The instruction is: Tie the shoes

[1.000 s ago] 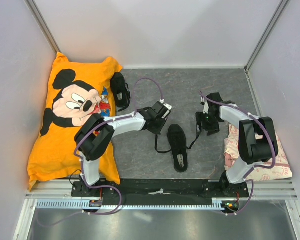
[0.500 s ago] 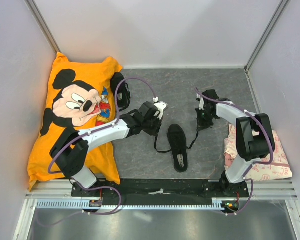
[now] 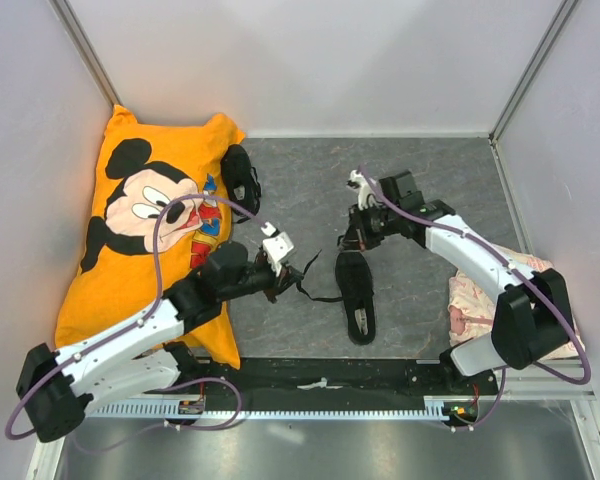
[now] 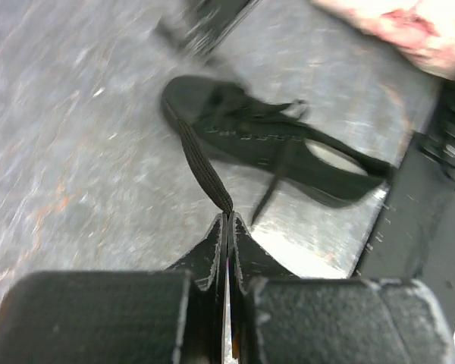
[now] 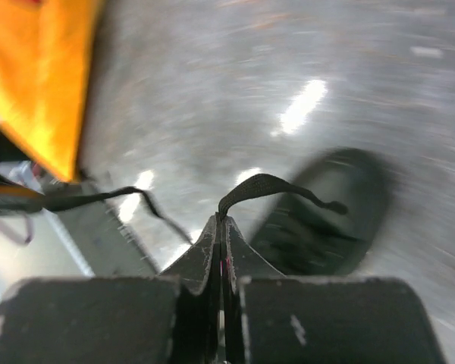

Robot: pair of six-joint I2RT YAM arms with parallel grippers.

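Since a second ago both arms have swung. The left gripper [image 3: 288, 276] now sits left of the central shoe [image 3: 354, 290], and the right gripper [image 3: 357, 240] hangs just beyond its toe. Each is pinched shut on a lace end, I think to draw them apart. The left wrist view shows one lace [image 4: 205, 167] straight, and the right shows the other lace [image 5: 265, 180] looped. Only the top view shows the second shoe [image 3: 242, 180], far left.

Top view bright, even, sharp; wrist views motion-blurred past the fingers [image 4: 205, 262], white glare on tabletop [image 5: 302, 106] beyond them
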